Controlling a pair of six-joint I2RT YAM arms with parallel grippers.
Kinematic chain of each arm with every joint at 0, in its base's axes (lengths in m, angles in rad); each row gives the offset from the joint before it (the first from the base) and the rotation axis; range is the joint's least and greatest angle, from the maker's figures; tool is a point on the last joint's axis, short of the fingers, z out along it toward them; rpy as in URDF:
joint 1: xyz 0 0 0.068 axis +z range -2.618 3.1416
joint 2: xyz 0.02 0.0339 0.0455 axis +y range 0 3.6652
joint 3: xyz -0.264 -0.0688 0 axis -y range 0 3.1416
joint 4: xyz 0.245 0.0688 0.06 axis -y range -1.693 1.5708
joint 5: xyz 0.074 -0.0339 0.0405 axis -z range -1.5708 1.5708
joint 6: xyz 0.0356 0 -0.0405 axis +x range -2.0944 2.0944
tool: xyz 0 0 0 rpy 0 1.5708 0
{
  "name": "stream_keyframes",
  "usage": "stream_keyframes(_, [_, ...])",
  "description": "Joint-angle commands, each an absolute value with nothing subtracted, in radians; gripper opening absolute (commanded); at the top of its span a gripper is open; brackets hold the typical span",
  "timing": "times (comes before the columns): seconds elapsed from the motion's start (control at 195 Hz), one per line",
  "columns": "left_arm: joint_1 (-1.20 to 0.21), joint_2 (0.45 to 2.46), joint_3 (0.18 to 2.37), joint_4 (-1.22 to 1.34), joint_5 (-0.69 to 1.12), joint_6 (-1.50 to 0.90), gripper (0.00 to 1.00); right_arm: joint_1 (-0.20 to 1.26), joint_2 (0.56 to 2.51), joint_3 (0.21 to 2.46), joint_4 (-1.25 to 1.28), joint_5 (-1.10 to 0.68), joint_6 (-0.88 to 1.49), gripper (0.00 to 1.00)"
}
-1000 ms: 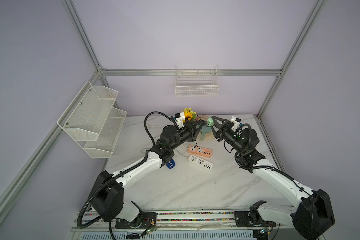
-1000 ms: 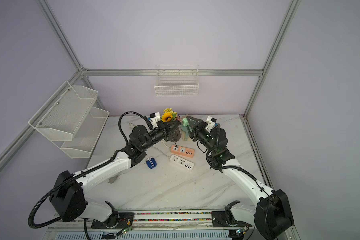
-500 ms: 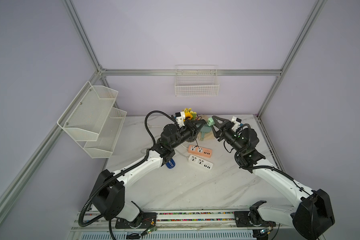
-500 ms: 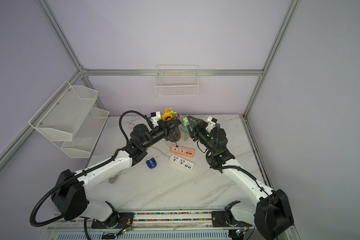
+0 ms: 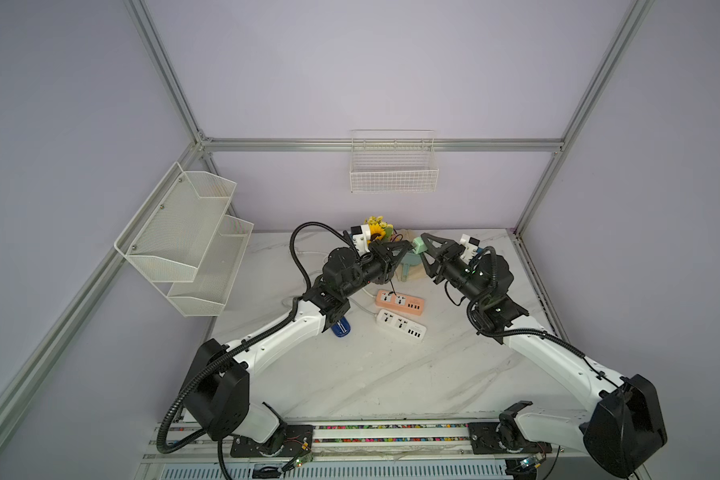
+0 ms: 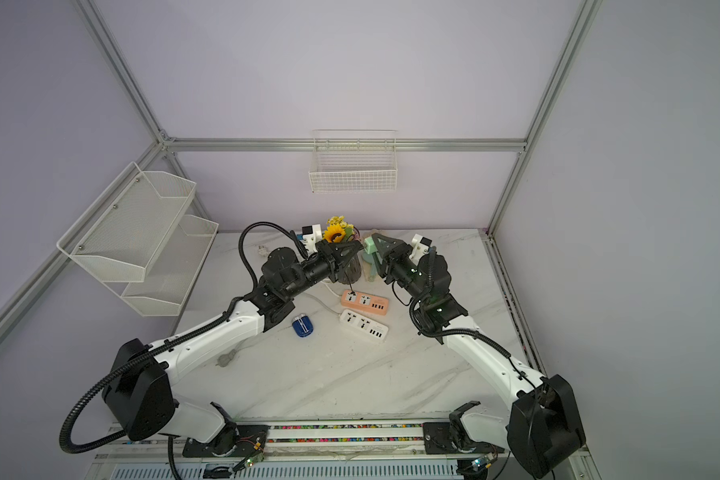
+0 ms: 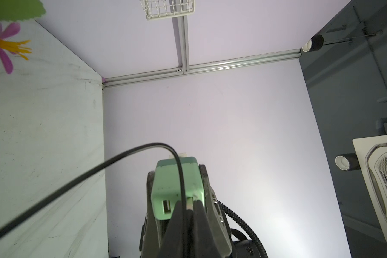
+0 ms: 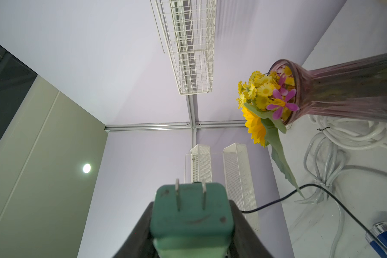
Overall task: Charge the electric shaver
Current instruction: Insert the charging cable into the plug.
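Observation:
The electric shaver [image 5: 341,328] [image 6: 303,325], small and dark blue, lies on the marble table beside my left forearm; the right wrist view catches its silver end [image 8: 384,239]. Above the back of the table my right gripper [image 5: 420,248] [image 8: 192,207] is shut on a mint-green plug adapter [image 5: 417,245] [image 6: 368,246] [image 8: 188,214], prongs on the side facing the right wrist camera. My left gripper [image 5: 406,250] [image 7: 188,204] is shut on the plug of a thin black cable [image 7: 98,169] [image 8: 322,189], with the plug's tip at a port on the adapter's [image 7: 177,185] face.
An orange power strip [image 5: 400,301] and a white power strip [image 5: 400,326] lie below the grippers. A vase of flowers [image 5: 377,228] [image 8: 344,89], a teal brush with dustpan [image 5: 408,268] and coiled white cords [image 8: 333,138] crowd the back. A tiered rack [image 5: 188,241] hangs left, a wire basket [image 5: 393,166] behind.

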State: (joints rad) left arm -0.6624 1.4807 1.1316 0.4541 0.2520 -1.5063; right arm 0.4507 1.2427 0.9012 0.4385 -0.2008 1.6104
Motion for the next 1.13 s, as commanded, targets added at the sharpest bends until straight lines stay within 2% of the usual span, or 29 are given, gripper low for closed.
stream_keyframes(0.0, [-0.667, 1.486, 1.179, 0.444, 0.252, -1.48, 0.0, 0.473, 1.236, 0.934, 0.452, -0.202, 1.635, 0.0])
stream_keyframes(0.297, [-0.671, 1.49, 1.207, 0.382, 0.227, -1.47, 0.0, 0.481, 1.233, 0.939, 0.421, -0.197, 1.615, 0.0])
stream_keyframes(0.492, [-0.691, 1.479, 1.239, 0.276, 0.151, -1.45, 0.0, 0.52, 1.231, 0.978, 0.304, -0.145, 1.536, 0.0])
stream_keyframes(0.61, [-0.708, 1.484, 1.247, 0.256, 0.106, -1.452, 0.0, 0.548, 1.255, 0.979, 0.326, -0.116, 1.539, 0.0])
stream_keyframes(0.882, [-0.725, 1.524, 1.267, 0.258, 0.12, -1.46, 0.0, 0.612, 1.285, 1.005, 0.32, -0.077, 1.557, 0.0])
stream_keyframes(0.918, [-0.725, 1.519, 1.261, 0.253, 0.121, -1.457, 0.18, 0.614, 1.279, 1.004, 0.308, -0.067, 1.562, 0.0])
stream_keyframes(0.974, [-0.724, 1.5, 1.25, 0.229, 0.116, -1.447, 0.56, 0.614, 1.264, 1.004, 0.274, -0.044, 1.565, 0.0])
stream_keyframes(1.0, [-0.724, 1.487, 1.245, 0.214, 0.112, -1.436, 0.68, 0.614, 1.257, 1.009, 0.238, -0.034, 1.566, 0.0])
stream_keyframes(1.051, [-0.722, 1.454, 1.235, 0.179, 0.101, -1.397, 0.85, 0.61, 1.246, 1.031, 0.159, -0.012, 1.577, 0.0])
stream_keyframes(1.123, [-0.718, 1.385, 1.235, 0.071, 0.072, -1.333, 0.99, 0.593, 1.242, 1.069, 0.051, 0.0, 1.578, 0.0])
